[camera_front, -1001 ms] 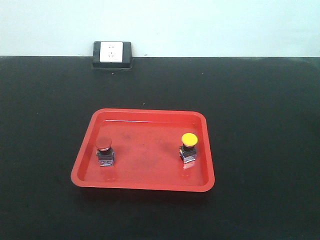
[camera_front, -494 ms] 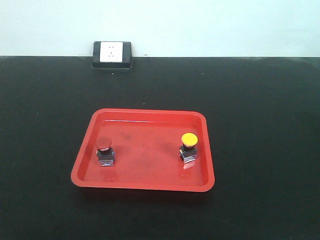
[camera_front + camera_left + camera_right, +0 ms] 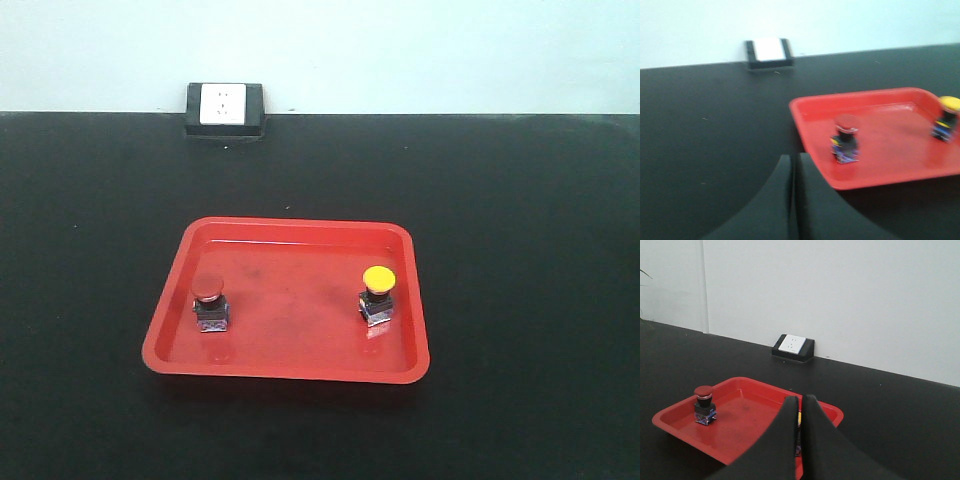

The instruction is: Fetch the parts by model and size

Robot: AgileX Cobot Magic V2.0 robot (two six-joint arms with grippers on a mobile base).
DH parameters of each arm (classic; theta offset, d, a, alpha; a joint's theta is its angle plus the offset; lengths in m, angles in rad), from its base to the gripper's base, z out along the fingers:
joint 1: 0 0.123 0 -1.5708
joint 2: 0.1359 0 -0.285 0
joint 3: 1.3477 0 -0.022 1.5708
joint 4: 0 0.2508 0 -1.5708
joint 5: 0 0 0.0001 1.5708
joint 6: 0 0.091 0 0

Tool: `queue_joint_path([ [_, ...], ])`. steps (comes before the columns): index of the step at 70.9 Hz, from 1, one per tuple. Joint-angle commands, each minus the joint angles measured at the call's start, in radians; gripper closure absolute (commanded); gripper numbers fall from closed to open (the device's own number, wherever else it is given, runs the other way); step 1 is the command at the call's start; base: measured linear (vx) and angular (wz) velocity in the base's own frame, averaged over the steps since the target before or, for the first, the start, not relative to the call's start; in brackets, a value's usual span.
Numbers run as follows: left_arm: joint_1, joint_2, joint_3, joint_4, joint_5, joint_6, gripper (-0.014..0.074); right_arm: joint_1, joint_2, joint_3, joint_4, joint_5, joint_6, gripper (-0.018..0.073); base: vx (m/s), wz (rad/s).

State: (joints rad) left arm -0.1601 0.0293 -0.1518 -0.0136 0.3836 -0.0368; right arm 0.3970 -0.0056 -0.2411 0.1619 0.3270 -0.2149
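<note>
While looking across the black surface (image 3: 520,200) from the front: over on the left of the red tray (image 3: 290,372), red-capped switch (image 3: 209,303), upright on its dark base. Toward the tray's right side, well apart from it, yellow-capped switch (image 3: 377,294), also upright. Behind the tray at the wall, a white socket in a black housing (image 3: 224,108). From the wrist views: left gripper (image 3: 792,200) off the tray's near left corner, fingers (image 3: 770,200) pressed together, holding nothing. Right gripper (image 3: 800,440) short of the tray, fingers (image 3: 782,440) closed too, empty, partly hiding the yellow-capped switch.
</note>
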Motion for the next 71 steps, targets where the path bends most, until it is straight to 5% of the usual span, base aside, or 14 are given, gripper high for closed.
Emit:
queue_joint_path([
  [1,0.075,-0.025,0.060,0.000,-0.217,0.004,0.0604,-0.004,0.020,-0.025,0.003,-0.081,-0.008,0.0569,0.00,0.00],
  [12,0.148,-0.056,0.165,0.000,-0.399,0.000,0.0604,-0.004,0.020,-0.025,0.003,-0.081,-0.008,0.0569,0.00,0.00],
  [71,0.142,-0.055,0.163,0.033,-0.408,-0.001,0.0604,-0.004,0.020,-0.025,0.003,-0.081,-0.008,0.0569,0.00,0.00],
])
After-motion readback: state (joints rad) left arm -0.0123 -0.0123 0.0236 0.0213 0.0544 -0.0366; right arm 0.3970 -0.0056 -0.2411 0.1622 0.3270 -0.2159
